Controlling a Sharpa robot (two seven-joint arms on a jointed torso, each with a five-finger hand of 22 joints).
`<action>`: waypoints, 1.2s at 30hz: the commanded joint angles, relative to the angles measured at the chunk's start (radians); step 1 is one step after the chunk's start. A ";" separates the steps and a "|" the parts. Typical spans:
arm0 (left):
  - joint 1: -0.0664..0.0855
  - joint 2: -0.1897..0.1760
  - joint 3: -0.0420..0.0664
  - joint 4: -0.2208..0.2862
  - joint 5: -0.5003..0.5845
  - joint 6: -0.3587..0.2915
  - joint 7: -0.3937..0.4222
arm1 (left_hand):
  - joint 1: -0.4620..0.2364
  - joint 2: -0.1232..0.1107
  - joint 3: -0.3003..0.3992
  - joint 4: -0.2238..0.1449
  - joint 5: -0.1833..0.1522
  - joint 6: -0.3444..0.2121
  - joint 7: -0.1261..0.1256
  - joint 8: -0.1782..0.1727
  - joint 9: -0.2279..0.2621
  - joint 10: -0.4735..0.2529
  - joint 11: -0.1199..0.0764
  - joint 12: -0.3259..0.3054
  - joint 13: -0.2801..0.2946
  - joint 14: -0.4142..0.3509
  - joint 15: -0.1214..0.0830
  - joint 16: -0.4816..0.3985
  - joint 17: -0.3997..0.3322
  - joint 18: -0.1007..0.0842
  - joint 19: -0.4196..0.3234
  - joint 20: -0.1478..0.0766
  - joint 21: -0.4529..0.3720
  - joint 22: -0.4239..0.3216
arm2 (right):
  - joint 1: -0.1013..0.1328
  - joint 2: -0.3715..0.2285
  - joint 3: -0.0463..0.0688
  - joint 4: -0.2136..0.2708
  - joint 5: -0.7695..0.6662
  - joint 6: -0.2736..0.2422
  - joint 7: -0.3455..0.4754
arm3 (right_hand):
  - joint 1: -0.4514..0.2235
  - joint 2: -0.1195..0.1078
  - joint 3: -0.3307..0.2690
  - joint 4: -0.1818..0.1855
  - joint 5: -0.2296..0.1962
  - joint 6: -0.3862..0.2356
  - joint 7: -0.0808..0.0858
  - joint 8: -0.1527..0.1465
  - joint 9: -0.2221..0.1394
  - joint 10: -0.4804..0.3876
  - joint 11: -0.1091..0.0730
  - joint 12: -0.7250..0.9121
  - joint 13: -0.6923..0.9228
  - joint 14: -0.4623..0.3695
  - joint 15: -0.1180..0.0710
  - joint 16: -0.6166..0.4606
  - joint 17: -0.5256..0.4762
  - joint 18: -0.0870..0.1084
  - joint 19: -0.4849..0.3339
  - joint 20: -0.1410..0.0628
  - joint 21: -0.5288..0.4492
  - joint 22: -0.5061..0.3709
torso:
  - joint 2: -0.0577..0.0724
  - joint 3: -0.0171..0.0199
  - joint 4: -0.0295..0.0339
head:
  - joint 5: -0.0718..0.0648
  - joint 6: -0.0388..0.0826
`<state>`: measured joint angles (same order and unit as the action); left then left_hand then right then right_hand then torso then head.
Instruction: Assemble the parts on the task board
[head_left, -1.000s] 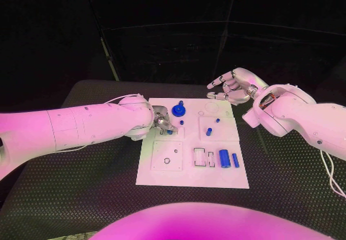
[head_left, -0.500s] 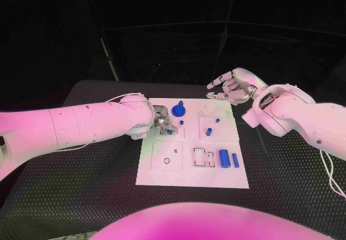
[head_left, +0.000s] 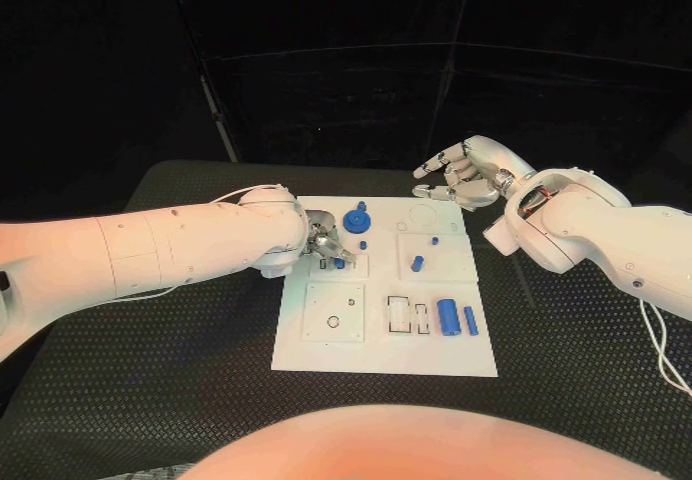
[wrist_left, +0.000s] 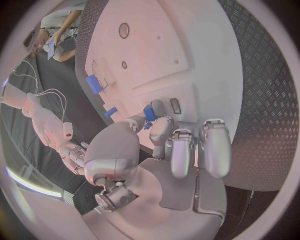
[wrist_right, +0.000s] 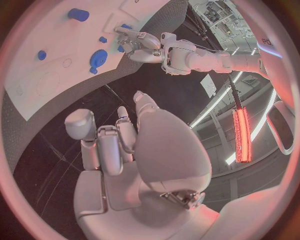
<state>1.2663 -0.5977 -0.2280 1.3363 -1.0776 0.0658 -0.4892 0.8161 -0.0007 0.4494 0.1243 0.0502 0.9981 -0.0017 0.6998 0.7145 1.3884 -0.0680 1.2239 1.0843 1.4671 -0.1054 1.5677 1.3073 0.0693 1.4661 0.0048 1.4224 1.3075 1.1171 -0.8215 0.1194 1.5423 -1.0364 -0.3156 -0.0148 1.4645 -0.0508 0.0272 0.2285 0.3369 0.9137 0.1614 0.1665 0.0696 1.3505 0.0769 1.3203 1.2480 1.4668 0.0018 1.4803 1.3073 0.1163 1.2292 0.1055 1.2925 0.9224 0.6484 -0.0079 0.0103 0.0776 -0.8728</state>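
Two hands are seen at the white task board (head_left: 387, 345), which is laid in the middle of the black table (head_left: 173, 380). A small blue part (wrist_left: 149, 113) is pinched by the fingertips of the left hand (head_left: 323, 243) over the board's upper left area. The right hand (head_left: 464, 170) is held up past the board's far right corner with nothing in it, its fingers loosely spread

One task board (head_left: 335, 352), two hands (eight blue parts (head_left: 449, 318))
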 joint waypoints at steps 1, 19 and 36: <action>-0.006 -0.002 -0.005 -0.003 -0.005 0.022 -0.024 | -0.014 -0.001 -0.012 0.006 -0.002 0.002 -0.001 -0.007 0.000 0.008 0.002 0.005 0.002 0.104 -0.008 0.003 0.263 -0.020 0.006 -0.006 0.006 0.040 | 0.002 0.000 0.000 0.002 0.001 0.006 0.003 | -0.006 0.007 -0.001 -0.001 0.004 0.005 -0.001 0.007 -0.002 -0.002 -0.005 -0.003 -0.001 0.062 -0.005 -0.005 0.070 0.005 -0.006 -0.001 -0.005 -0.002 | 0.000 -0.0001 0.0004 | 0.000 0.000; -0.002 -0.014 -0.005 0.011 -0.005 0.026 -0.025 | -0.016 -0.001 -0.014 0.007 -0.002 0.003 -0.002 -0.007 0.001 0.009 0.002 0.006 0.004 0.104 -0.008 0.003 0.263 -0.020 0.007 -0.006 0.006 0.041 | 0.002 0.001 0.000 0.000 0.001 0.009 0.003 | -0.013 0.005 -0.004 0.003 0.004 0.005 -0.001 0.007 -0.002 -0.002 -0.005 -0.003 0.000 0.062 -0.005 -0.006 0.070 0.005 -0.006 -0.001 -0.006 -0.004 | -0.001 0.0005 0.0010 | 0.005 0.000; 0.003 -0.018 -0.005 0.017 -0.005 0.033 -0.026 | -0.015 0.001 -0.015 0.007 -0.002 0.005 -0.003 -0.006 0.001 0.010 0.002 0.008 0.006 0.104 -0.008 0.003 0.263 -0.021 0.007 -0.006 0.007 0.042 | 0.002 0.003 0.000 -0.003 0.001 0.014 0.005 | -0.018 0.003 -0.007 0.006 0.005 0.005 -0.001 0.007 -0.002 -0.001 -0.005 -0.003 0.000 0.062 -0.006 -0.006 0.071 0.005 -0.006 -0.001 -0.007 -0.003 | 0.000 0.0000 -0.0006 | 0.009 0.000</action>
<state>1.2713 -0.6151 -0.2298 1.3533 -1.0791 0.0748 -0.4925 0.8087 -0.0009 0.4428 0.1311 0.0502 0.9975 -0.0020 0.6964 0.7145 1.3918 -0.0644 1.2287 1.0892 1.4671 -0.1054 1.5677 1.3073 0.0693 1.4660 0.0050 1.4224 1.3074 1.1171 -0.8190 0.1194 1.5385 -1.0364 -0.3093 -0.0157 1.4553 -0.0496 0.0242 0.2315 0.3369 0.9137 0.1614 0.1704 0.0696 1.3504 0.0768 1.3203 1.2487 1.4668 0.0018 1.4803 1.3078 0.1163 1.2292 0.1055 1.2925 0.9200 0.6478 -0.0077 0.0108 0.0866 -0.8728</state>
